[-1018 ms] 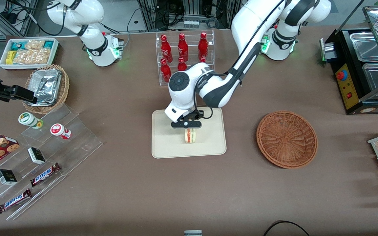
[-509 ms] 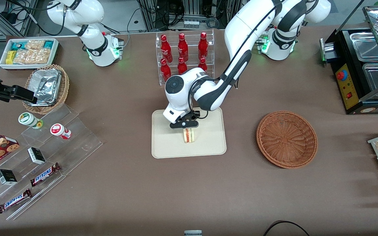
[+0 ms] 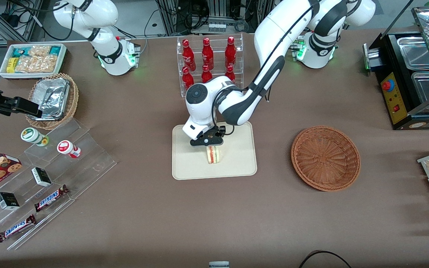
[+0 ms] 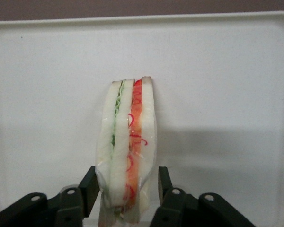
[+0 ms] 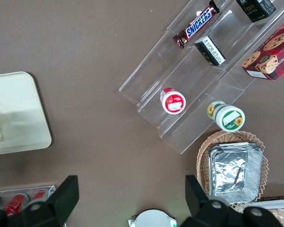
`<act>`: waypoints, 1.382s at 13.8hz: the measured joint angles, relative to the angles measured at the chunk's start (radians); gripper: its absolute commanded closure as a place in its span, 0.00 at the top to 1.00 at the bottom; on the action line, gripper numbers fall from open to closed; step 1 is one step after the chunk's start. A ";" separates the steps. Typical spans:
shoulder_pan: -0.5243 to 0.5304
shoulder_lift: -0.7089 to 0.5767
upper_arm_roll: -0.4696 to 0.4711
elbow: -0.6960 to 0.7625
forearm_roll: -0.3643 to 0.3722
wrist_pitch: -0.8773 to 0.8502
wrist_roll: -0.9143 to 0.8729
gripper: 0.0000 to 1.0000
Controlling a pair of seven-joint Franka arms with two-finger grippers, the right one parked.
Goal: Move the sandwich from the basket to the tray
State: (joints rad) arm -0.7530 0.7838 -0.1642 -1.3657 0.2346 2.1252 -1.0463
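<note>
Standing on its edge in the middle of the tray, the sandwich shows its red and green stripes to the front camera. The gripper sits right on top of it, and its two black fingers are part open around the bread, so the jaws are not squeezed on the sandwich. From the wrist camera you can see the sandwich up close, with white bread, a green layer and a red layer, and the pale tray under it. The sandwich seems to touch the tray at its bottom end, but I can't be sure.

The round brown basket is on the table, toward the working arm's end, well apart from the tray. Nothing is in it.

A clear rack of red bottles stands farther from the front camera than the tray. Toward the parked arm's end of the table there is a lighter basket with foil, a white bin of snacks, and clear steps with candy bars and little cups.
</note>
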 measured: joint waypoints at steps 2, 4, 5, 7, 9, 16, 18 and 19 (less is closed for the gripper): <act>0.005 -0.039 0.008 0.016 0.000 -0.043 -0.005 1.00; 0.035 -0.115 0.015 0.024 0.000 -0.093 -0.011 1.00; 0.061 -0.157 0.016 0.024 0.000 -0.124 -0.011 1.00; 0.119 -0.232 0.017 0.021 0.000 -0.193 -0.011 1.00; 0.177 -0.289 0.017 0.017 -0.005 -0.238 -0.008 1.00; 0.352 -0.476 0.018 -0.036 -0.057 -0.420 0.215 1.00; 0.420 -0.520 0.020 -0.040 -0.104 -0.474 0.343 1.00; 0.462 -0.540 0.021 -0.042 -0.127 -0.499 0.416 1.00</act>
State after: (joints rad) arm -0.2912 0.2437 -0.1435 -1.4074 0.1080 1.6261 -0.6304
